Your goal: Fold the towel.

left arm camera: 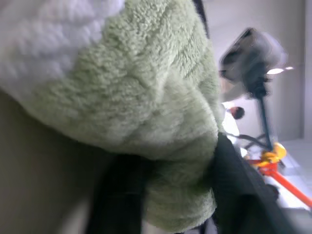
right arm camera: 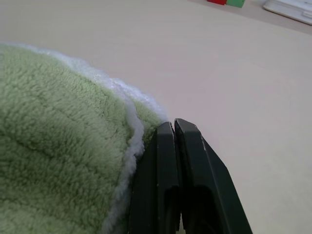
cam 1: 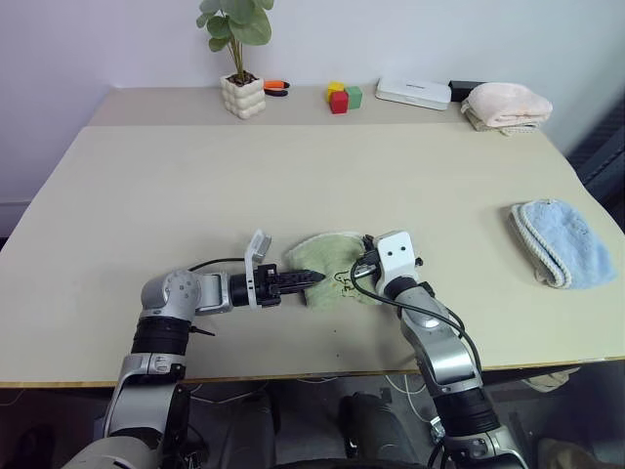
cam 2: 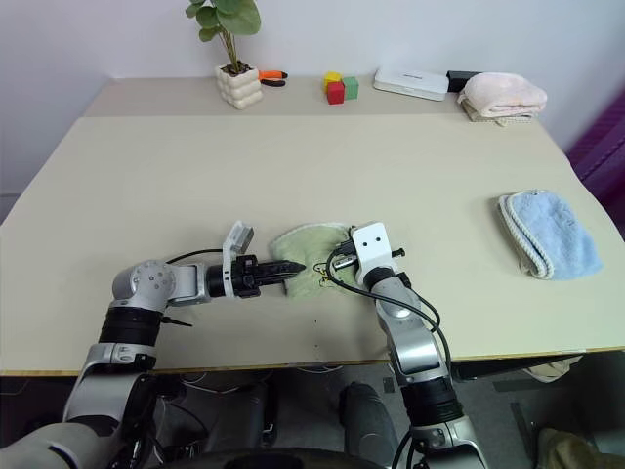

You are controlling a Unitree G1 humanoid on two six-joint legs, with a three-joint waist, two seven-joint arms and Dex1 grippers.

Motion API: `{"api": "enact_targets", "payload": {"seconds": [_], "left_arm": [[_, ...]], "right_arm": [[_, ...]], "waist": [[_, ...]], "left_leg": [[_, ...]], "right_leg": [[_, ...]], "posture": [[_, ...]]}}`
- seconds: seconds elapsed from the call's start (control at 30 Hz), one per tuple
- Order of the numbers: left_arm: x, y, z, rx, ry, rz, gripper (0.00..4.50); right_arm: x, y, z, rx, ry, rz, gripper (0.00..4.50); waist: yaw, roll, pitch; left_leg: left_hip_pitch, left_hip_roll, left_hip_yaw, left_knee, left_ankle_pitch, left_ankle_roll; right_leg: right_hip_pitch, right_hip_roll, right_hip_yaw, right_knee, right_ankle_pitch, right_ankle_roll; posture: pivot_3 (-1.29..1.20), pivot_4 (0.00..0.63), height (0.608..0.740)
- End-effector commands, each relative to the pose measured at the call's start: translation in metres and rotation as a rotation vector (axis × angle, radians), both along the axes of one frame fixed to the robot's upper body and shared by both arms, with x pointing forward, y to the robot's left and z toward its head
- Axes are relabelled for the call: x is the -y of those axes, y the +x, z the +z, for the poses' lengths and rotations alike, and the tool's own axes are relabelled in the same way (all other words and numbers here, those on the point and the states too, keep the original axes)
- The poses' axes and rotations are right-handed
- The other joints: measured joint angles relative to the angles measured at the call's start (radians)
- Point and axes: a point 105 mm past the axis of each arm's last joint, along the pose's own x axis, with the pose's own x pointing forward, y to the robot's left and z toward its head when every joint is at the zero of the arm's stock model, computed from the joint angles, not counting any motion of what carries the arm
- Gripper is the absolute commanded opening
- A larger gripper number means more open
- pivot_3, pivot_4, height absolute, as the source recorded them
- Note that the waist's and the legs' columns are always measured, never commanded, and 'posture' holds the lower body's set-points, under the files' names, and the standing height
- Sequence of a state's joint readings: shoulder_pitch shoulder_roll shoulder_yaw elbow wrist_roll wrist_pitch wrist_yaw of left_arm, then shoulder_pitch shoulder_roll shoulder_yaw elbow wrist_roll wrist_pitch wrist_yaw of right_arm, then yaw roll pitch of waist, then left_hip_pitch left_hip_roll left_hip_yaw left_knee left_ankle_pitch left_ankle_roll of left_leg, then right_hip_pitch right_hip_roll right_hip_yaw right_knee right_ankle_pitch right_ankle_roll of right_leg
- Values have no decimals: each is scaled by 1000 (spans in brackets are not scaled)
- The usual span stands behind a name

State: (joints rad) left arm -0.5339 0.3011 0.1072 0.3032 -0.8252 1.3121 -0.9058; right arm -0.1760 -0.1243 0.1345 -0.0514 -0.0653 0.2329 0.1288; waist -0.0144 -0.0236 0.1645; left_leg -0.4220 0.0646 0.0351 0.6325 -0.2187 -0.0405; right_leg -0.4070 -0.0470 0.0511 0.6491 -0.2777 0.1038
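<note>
- Two hands met at the near middle of the counter (cam 1: 176,186), where the light green towel (cam 1: 327,259) lay mostly flat.
- The left hand (cam 1: 314,277) reached in level from the left; the left wrist view showed a fold of the green terry cloth sitting between its black fingers (left arm camera: 234,180), which were nearly closed around it.
- The right hand (right arm camera: 173,127) came in from the near side, its two fingers pressed flat together with nothing between them, their tips resting at the towel's pale hemmed edge.
- A small dark mark showed on the towel near the right hand.
- The counter was a wide, pale beige top, bare across most of its middle.
- A light blue towel (cam 1: 562,240) lay folded near the right edge, well apart from the green one.
- A folded peach towel (cam 1: 506,105) sat at the far right corner, beside a flat white box (cam 1: 414,93).
- Along the far edge stood a potted plant (cam 1: 240,59) in a bumpy white pot, an orange-handled tool (cam 1: 276,87) just beside it, and a cluster of red, yellow and green blocks (cam 1: 343,97).
- A plain light wall rose behind the counter.
</note>
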Motion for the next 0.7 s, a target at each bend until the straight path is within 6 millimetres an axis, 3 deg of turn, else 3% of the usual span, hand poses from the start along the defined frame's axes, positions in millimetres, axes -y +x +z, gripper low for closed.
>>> {"api": "enact_targets", "payload": {"seconds": [0.03, 0.27, 0.43, 0.53, 0.57, 0.7], "left_arm": [[-6, 2, -4, -15, 25, 27, 59], [-15, 6, 1, 9, 13, 73, 59], [-26, 12, 4, 91, 60, 131, 59], [-30, 15, 8, 122, 67, 159, 0], [-32, 17, 9, 130, 64, 169, 0], [-37, 22, 11, 179, 91, 209, 0]], "right_arm": [[-4, 1, 17, 59, 8, 11, 0], [8, 3, 26, 73, 0, 12, 0], [9, -13, 63, 102, 148, 260, 0], [19, -39, 99, 109, 293, 488, 866], [22, -47, 110, 121, 280, 552, 1430], [24, -68, 125, 68, 220, 731, 3267]], "waist": [[0, 0, 0], [-4, 0, 0], [-5, 0, 0], [-3, 0, 0], [-3, 0, 0], [-1, 0, 1]], "left_leg": [[1, 0, 0, 0, 0, 0], [2, 0, 0, 0, 0, 0], [2, 0, -1, -1, 0, 0], [2, 0, -1, -1, 0, 0], [2, 0, -1, -1, 0, 0], [1, 0, -1, -1, 0, 0]], "right_leg": [[1, 0, 0, 0, 0, 0], [2, 0, 0, 0, 0, 0], [1, 1, 0, 0, 0, 0], [1, 1, 0, 0, 0, 0], [1, 1, 0, -1, 0, 0], [1, 0, 0, -2, 0, 0]], "posture": [[0, 150, 740], [0, 150, 740], [0, 150, 740], [0, 150, 740], [0, 150, 740], [0, 150, 740]]}}
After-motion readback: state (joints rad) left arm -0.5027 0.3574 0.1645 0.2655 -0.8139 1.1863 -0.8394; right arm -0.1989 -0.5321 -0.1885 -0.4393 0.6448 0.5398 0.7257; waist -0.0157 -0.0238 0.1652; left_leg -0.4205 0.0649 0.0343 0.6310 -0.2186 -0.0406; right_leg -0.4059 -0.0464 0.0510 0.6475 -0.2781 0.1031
